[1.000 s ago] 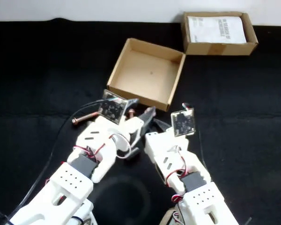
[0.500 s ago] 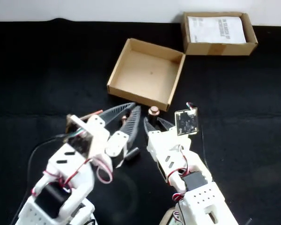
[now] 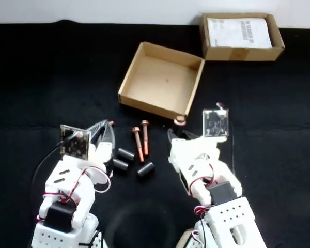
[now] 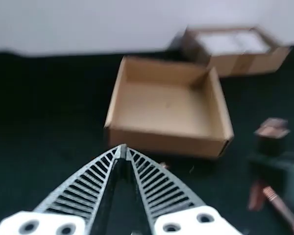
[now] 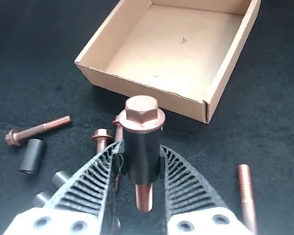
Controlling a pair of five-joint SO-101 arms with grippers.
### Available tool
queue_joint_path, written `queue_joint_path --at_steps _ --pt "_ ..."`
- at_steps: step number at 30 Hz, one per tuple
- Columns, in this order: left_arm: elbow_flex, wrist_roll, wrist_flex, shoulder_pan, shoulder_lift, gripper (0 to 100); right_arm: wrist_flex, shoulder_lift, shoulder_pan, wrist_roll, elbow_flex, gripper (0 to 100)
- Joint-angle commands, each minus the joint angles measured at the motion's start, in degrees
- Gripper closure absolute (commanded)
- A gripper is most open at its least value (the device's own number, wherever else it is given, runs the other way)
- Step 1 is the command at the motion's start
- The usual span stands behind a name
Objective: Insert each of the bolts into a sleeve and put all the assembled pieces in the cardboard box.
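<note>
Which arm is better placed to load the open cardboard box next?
Right. Its jaws are shut on an assembled bolt and sleeve, close before the open cardboard box. The left arm's jaws are shut, empty.

No writing can be read anywhere. A paper sheet (image 3: 239, 32) lying in the smaller carton (image 3: 243, 53), at one o'clock on the bench (image 3: 51, 77), bears grey lines of print too fine to make out. The cardboard box (image 3: 150, 107) at twelve o'clock shows just a tiny dark speck on its floor.
</note>
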State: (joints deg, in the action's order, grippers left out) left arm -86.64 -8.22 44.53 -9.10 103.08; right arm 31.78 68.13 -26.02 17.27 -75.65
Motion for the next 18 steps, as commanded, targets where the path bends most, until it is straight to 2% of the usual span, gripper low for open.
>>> queue_joint_path --at_steps 1,8,18 --pt "-2.42 -0.35 2.90 2.68 0.57 99 3.21 -1.71 0.57 0.62 8.04 99.2" --pt "-7.52 -0.44 5.36 3.74 0.57 99 6.90 -19.03 0.84 0.79 23.52 99.2" --pt "-10.42 -0.44 5.36 12.79 0.48 99 6.90 -46.90 6.29 0.53 49.98 99.2"
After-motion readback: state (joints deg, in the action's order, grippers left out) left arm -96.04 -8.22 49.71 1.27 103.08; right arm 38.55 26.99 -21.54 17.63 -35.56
